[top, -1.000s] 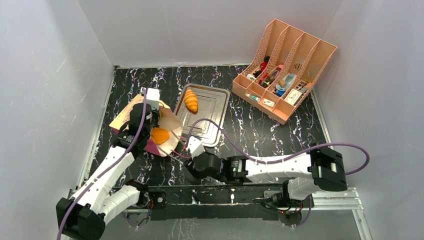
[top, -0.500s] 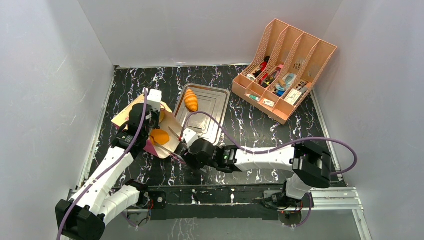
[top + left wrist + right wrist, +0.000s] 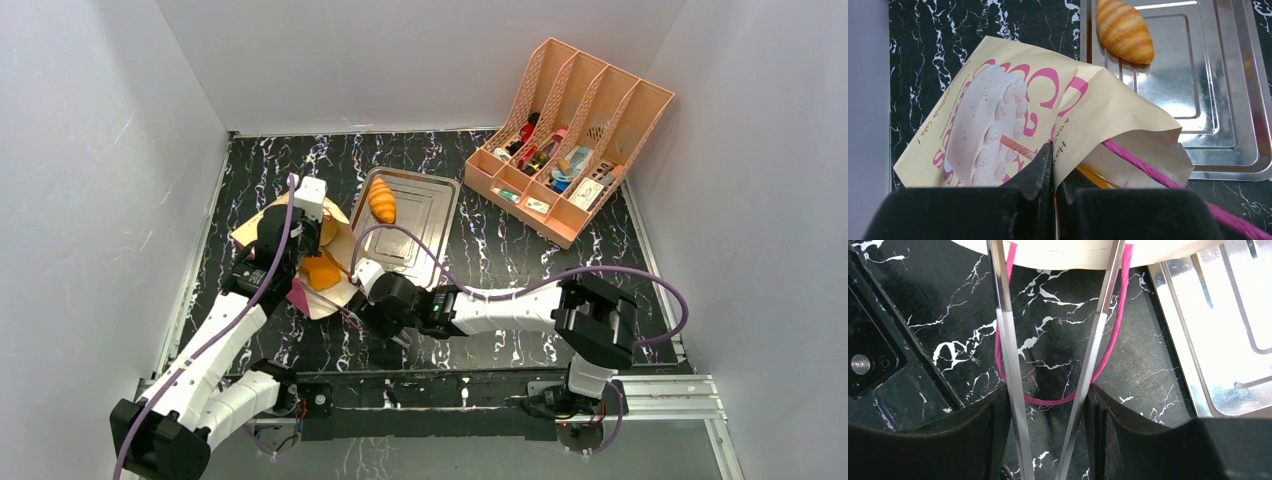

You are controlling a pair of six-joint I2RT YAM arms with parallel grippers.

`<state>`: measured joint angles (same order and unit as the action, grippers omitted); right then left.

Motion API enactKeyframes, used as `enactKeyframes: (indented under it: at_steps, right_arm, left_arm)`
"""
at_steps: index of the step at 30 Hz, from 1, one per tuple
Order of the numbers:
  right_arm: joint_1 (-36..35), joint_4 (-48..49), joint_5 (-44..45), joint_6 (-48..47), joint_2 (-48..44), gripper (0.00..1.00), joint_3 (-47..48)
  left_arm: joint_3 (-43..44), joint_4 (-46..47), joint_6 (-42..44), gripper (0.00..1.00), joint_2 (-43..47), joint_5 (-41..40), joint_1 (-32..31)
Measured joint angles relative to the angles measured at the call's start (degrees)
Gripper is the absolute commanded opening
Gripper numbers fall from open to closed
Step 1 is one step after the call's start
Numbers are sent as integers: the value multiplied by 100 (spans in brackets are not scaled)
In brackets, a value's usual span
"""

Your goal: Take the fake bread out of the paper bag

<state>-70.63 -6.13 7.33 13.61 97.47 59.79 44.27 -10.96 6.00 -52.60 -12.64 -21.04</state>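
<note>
Fake bread shows in two places: one orange piece [image 3: 322, 270] sits in the mouth of the paper bag [image 3: 983, 110], and a ridged croissant [image 3: 381, 202] lies at the far corner of the metal tray [image 3: 1208, 75]. The bag lies on its side on the black marbled table [image 3: 500, 260], left of the tray, with its cake picture facing up and its open end toward the tray's near corner.

The left gripper [image 3: 1054, 150] has its fingers pressed together on the paper at the bag's upper lip, pinching that edge. A pink cord handle [image 3: 1148, 165] runs out from under the lip.

The right gripper [image 3: 1055, 285] carries two long metal blades, spread apart and pointing at the bag's mouth. Their tips pass out of the wrist view at the bag's rim. The other cord loop lies flat on the table between them. A peach file rack [image 3: 570, 140] stands at the far right, well apart from both arms.
</note>
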Motion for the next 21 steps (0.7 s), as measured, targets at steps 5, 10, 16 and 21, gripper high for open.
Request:
enactKeyframes:
  at_steps: [5,10,16,21]
  right_arm:
    - [42,-190,-46,48,50,49,140]
    - [42,-494,-96,212,50,49,452]
    - [42,-1014,-129,380,52,49,859]
    - [39,-1414,-120,525,140,49,1303]
  left_arm:
    - [0,0,0,0,0,20,0]
    - [0,9,0,0,-15,11,0]
    - [-4,24,-33,0,-22,-4,0]
    - [-13,20,-92,0,-22,-9,0]
